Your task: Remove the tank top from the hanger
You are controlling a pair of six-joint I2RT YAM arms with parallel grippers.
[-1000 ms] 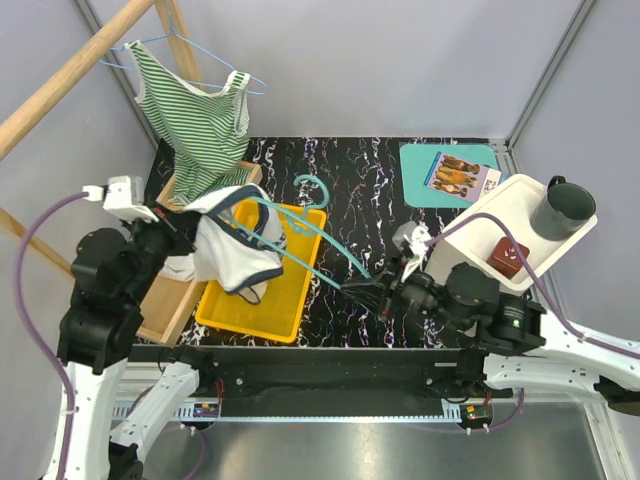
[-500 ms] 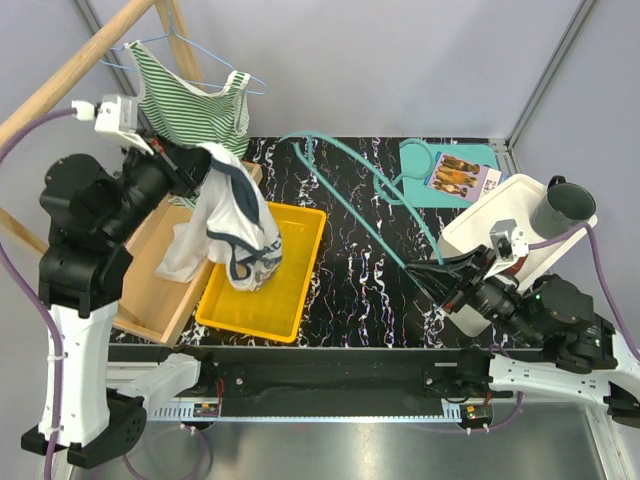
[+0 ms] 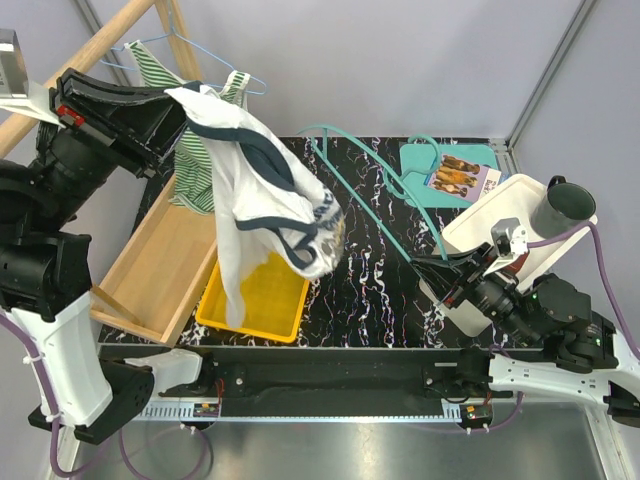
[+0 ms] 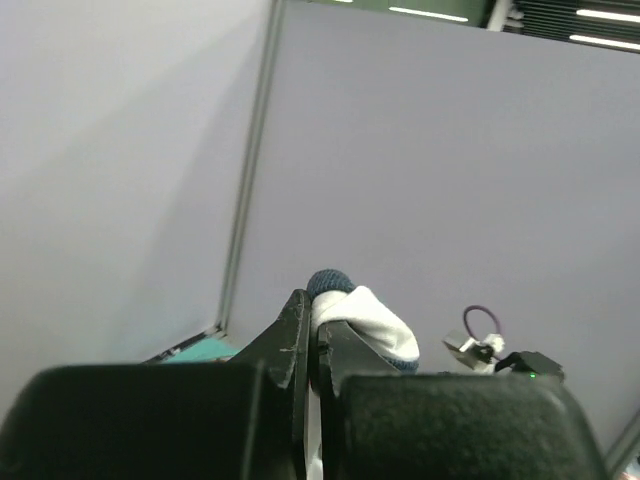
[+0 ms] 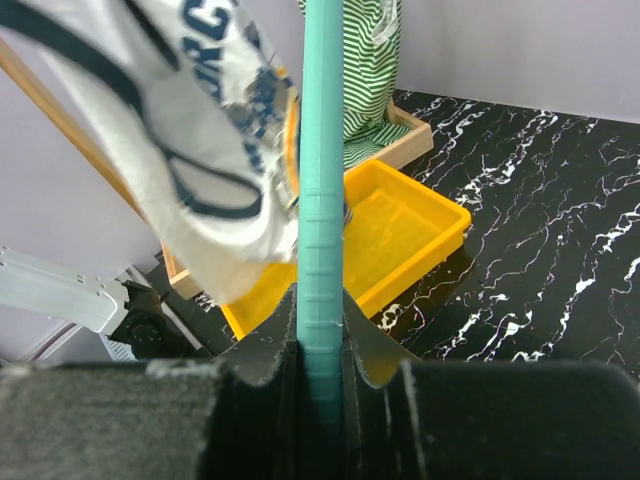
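High above the left side of the counter (image 3: 380, 300), the left pincer (image 3: 178, 98) is clamped on a bunched fold of the white tank top (image 3: 262, 190) with navy trim; its wrist view shows the fabric pinched between closed fingers (image 4: 295, 340). Held this high, the shirt drapes full length over the yellow tray (image 3: 272, 292), which I take as a way to lift the freed shirt clear of the hanger (image 5: 322, 150). The right pincer (image 5: 322, 335) is shut around one end of that teal hanger, low on the right side, just holding it, with no cloth pulling on it. From there the hanger slants up and left toward the shirt's lower part. No strap is caught on the far end: from above the hem lies just beside the hanger's arm, though in the right wrist view cloth and shaft overlap. My judgement is that the separation is already done. A striped shirt (image 3: 195, 175) hanging behind plays no part
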